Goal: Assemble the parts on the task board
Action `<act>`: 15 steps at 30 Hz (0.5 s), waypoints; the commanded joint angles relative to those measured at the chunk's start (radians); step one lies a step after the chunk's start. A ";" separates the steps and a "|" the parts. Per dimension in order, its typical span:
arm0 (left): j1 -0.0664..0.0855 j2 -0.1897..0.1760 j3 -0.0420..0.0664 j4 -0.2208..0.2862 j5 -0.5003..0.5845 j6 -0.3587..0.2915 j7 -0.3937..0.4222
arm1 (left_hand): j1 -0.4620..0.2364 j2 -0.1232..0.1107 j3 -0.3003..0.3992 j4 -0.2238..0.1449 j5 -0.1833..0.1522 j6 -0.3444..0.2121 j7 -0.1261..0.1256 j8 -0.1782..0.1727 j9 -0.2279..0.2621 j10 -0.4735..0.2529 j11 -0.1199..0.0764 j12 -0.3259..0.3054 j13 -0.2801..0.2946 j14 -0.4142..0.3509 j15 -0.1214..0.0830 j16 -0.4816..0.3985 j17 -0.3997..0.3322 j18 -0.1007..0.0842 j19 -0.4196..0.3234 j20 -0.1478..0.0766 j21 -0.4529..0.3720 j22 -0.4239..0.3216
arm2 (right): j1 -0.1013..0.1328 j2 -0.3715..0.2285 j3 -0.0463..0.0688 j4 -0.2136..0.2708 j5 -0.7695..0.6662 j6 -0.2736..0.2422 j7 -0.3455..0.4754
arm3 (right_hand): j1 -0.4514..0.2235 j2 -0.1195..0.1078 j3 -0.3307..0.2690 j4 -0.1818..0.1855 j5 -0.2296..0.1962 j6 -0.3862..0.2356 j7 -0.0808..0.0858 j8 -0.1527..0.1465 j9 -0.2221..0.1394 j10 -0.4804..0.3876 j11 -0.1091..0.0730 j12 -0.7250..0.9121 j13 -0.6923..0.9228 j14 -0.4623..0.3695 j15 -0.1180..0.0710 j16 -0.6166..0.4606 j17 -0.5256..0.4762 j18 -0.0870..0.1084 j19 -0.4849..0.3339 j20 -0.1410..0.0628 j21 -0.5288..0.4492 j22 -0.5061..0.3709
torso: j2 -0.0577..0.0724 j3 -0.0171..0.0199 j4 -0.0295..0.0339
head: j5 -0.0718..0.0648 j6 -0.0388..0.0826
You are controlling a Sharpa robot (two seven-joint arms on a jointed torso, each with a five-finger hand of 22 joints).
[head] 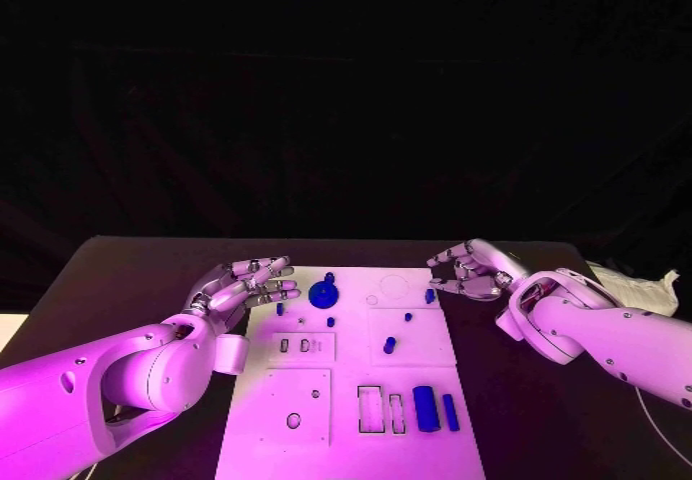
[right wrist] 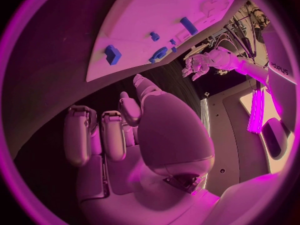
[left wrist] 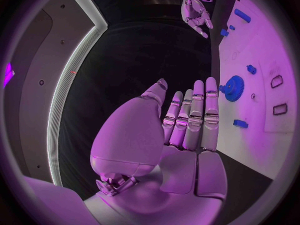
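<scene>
My left robot hand [head: 242, 284] hovers at the far left corner of the white rectangular task board [head: 310, 400], fingers stretched out and apart, holding nothing; in the left wrist view its fingers [left wrist: 194, 116] point straight ahead over the black tabletop [head: 130, 290]. My right robot hand [head: 472, 270] hangs just off the board's far right corner, fingers curled partway but apart, nothing in them (right wrist view shows the palm [right wrist: 144, 135] bare too). Just beside my left fingertips lies the round blue gear-like part [head: 325, 294], flat on the board near its far edge. Nearer my right robot hand sits a small blue block part [head: 430, 296]. Mid-board there are a few tiny blue pieces, one an upright short blue peg [head: 389, 344]. At the near right end of the board a blue cylinder part [head: 426, 408] lies beside a thin blue bar part [head: 450, 411], next to two empty rectangular slots [head: 382, 410]. Something crumpled and white lies beyond the tabletop's right edge.
</scene>
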 commanded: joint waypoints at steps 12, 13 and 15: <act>0.000 0.007 0.000 -0.001 -0.007 0.025 0.013 | 0.000 0.010 0.004 -0.009 -0.003 0.007 -0.002 -0.004 0.000 0.007 -0.002 -0.001 0.000 0.004 0.004 -0.004 0.003 0.010 0.009 0.000 -0.005 -0.002 | -0.033 0.022 0.001 -0.077 0.035 0.083 0.055 | 0.010 -0.003 0.001 -0.009 -0.002 0.001 0.003 -0.005 -0.001 -0.008 0.000 -0.006 -0.001 0.078 0.002 0.006 0.130 -0.010 -0.001 0.004 0.002 -0.001 | -0.001 -0.0016 0.0020 | -0.011 -0.013; 0.000 0.007 0.000 -0.001 -0.007 0.025 0.012 | 0.000 0.010 0.004 -0.009 -0.003 0.007 -0.002 -0.004 0.000 0.007 -0.002 -0.001 0.000 0.004 0.004 -0.004 0.003 0.010 0.009 0.000 -0.005 -0.002 | -0.034 0.023 0.001 -0.078 0.035 0.085 0.055 | 0.010 -0.003 0.001 -0.009 -0.002 0.001 0.003 -0.005 -0.001 -0.008 0.000 -0.006 -0.001 0.078 0.002 0.007 0.130 -0.010 -0.001 0.004 0.002 -0.001 | -0.001 -0.0019 0.0020 | -0.010 -0.014; 0.000 0.008 0.000 0.000 -0.007 0.025 0.012 | 0.000 0.010 0.004 -0.009 -0.003 0.007 -0.002 -0.004 0.000 0.007 -0.002 -0.001 0.000 0.004 0.004 -0.004 0.003 0.010 0.009 0.000 -0.005 -0.002 | -0.035 0.024 0.001 -0.080 0.034 0.089 0.055 | 0.010 -0.003 0.001 -0.009 -0.002 0.001 0.003 -0.005 -0.001 -0.007 0.000 -0.005 -0.001 0.078 0.002 0.007 0.131 -0.010 -0.001 0.004 0.002 -0.001 | -0.001 -0.0027 0.0029 | -0.011 -0.017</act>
